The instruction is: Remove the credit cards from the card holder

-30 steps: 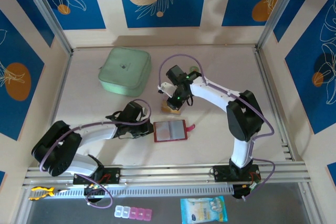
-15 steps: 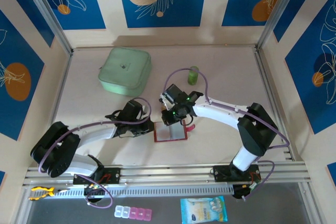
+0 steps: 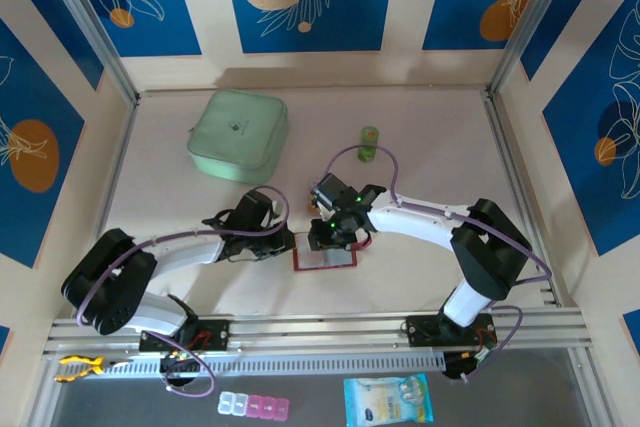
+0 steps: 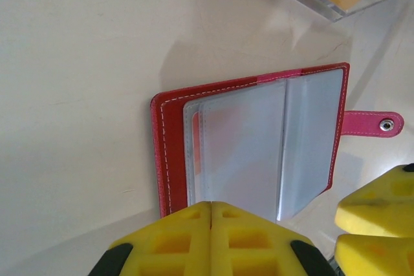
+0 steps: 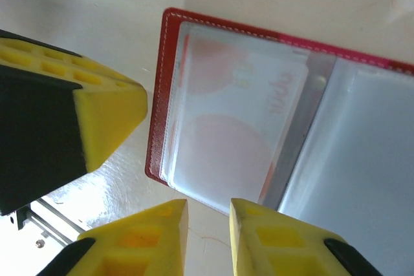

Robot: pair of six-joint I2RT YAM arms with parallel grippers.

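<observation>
The card holder [image 4: 252, 140] lies open, light and floppy, its sleeves slick. Your closed left gripper [image 4: 210, 218] is beside its 9 o'clock edge. With the slightly parted right gripper [image 5: 208, 214], pinch the thin, stiff card [image 5: 223, 127] by its edge.

Overhead; wrist close-ups on card holder [image 4: 252, 140]

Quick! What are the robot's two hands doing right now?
Left gripper: shut, tips at the card holder's edge.
Right gripper: slightly open, holding nothing.
</observation>
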